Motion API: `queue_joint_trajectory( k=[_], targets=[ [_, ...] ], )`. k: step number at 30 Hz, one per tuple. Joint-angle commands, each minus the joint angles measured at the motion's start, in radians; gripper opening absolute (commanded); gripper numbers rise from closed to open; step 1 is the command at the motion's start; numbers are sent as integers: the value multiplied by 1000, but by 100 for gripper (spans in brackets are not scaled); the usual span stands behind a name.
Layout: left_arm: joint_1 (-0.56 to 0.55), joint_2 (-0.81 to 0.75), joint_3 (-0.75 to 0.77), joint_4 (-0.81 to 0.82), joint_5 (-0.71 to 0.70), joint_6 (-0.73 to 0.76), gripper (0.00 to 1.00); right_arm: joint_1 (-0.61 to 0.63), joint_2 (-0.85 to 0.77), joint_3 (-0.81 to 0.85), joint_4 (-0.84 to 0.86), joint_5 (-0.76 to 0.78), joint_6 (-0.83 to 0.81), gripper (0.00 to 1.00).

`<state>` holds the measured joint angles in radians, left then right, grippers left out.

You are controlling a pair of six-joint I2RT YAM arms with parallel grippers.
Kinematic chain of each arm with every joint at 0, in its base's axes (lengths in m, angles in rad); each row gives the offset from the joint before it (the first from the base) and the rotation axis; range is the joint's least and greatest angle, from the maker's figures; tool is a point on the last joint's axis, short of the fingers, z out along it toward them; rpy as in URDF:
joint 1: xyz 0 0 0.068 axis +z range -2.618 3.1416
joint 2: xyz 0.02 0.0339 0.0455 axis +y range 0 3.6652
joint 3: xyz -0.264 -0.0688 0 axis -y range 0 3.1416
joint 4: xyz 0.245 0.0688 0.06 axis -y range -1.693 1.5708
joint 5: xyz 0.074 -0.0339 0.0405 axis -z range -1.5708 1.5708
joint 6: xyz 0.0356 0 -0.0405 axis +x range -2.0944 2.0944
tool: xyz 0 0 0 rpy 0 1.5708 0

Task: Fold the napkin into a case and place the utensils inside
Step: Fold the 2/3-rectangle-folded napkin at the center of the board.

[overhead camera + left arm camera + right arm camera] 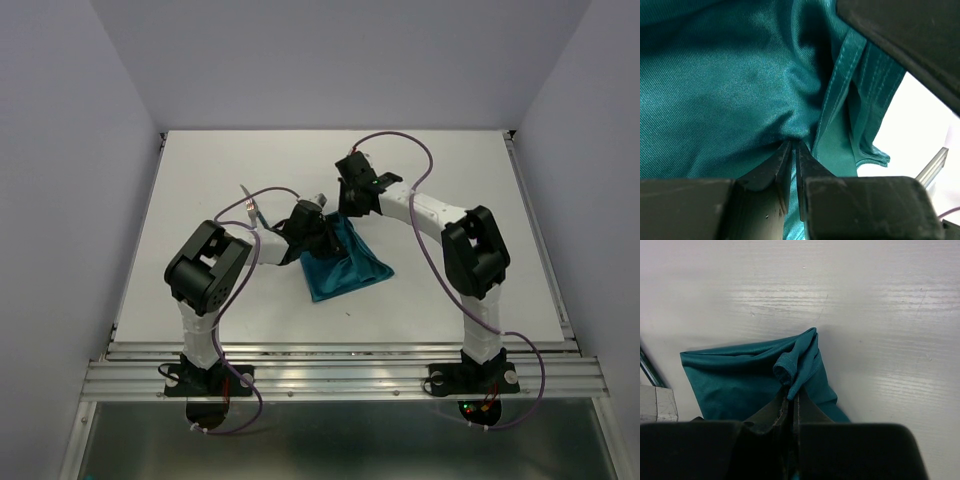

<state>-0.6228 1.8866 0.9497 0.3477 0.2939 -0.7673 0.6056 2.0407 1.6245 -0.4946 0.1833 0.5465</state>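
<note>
From above, the napkin (pixel 350 268) lies bunched near the table's (pixel 450 170) middle. In the left wrist view, the left gripper (pixel 794 145) is closed narrowly, pinching its cloth. In the right wrist view, the right gripper (pixel 791 399) is clamped on a hemmed fold.

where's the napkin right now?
Top view: the napkin lies bunched near the middle of the table, with the left pincer pinching its middle and the right pincer its far edge.
</note>
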Motion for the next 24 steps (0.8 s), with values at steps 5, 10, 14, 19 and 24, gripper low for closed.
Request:
queue_joint_trajectory(
  k=[5, 10, 14, 19, 24],
  targets=[
    [11, -133, -9, -30, -68, 8, 23, 23, 45, 74, -28, 59, 17, 1],
    [40, -187, -42, -30, -73, -1, 25, 23, 90, 94, -33, 71, 21, 1],
    [60, -221, -66, -24, -76, -18, 27, 23, 111, 98, -33, 67, 26, 1],
    [103, -245, -98, -10, -76, -61, 32, 23, 118, 75, -13, 50, 35, 1],
    [124, -204, -71, -1, -21, -70, 50, 23, 118, 51, 13, 24, 55, 1]
  ],
)
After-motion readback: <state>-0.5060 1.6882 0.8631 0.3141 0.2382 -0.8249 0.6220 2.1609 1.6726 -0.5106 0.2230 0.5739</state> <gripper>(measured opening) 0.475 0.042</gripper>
